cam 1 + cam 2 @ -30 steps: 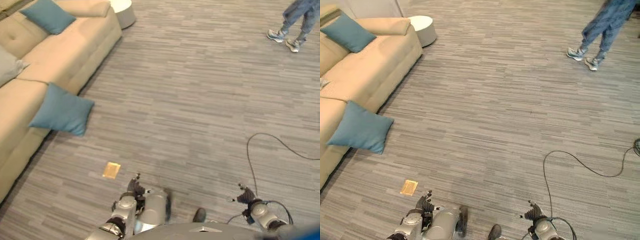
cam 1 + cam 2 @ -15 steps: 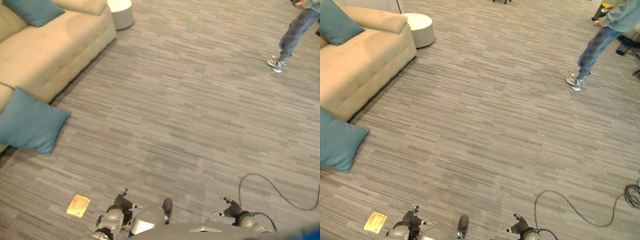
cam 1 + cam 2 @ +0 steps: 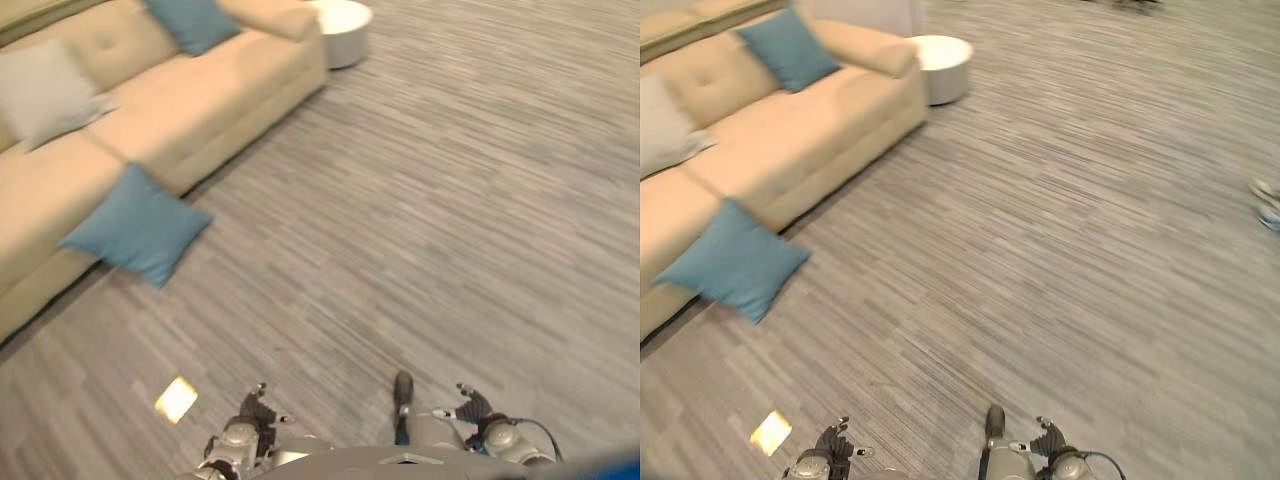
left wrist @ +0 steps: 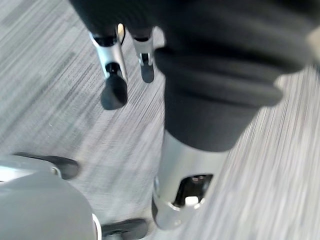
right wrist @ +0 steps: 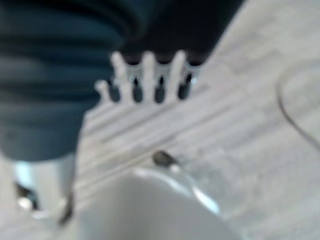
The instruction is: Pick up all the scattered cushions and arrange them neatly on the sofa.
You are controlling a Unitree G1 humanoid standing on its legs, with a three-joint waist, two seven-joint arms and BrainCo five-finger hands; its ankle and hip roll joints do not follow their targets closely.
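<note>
Teal square fabric cushion (image 3: pixel 138 224) leaning off the front edge of the beige upholstered sofa (image 3: pixel 200 95), lower corner toward the grey striped carpet floor (image 3: pixel 450 200). Second teal cushion (image 3: pixel 193 20) propped against the sofa back near the far armrest; pale grey cushion (image 3: pixel 45 88) also against the back, further along. Round white side table (image 3: pixel 342 18) just past the sofa end. Small yellow-tan flat tag (image 3: pixel 176 399) on the floor near the left robot hand (image 3: pixel 252 415).

Left robot hand low by the body, fingers (image 4: pixel 114 90) hanging straight and relaxed, nothing held. Right robot hand (image 3: pixel 470 405) likewise low, fingers (image 5: pixel 145 75) spread and straight, empty. Both well apart from any cushion.

Step in hand, judged: approach to the slipping teal cushion, not yet reached. To do well: turn left and close in squarely on the cushion, stop near the sofa front without stepping on the tag. Reach with both hands wide, one on each side edge, since soft fabric likely to sag and slip from a one-sided pinch. Lift clear of the seat edge, then set upright against the backrest between the grey and far teal cushions, evenly spaced. Risk: a nudge sending it fully to the floor.
</note>
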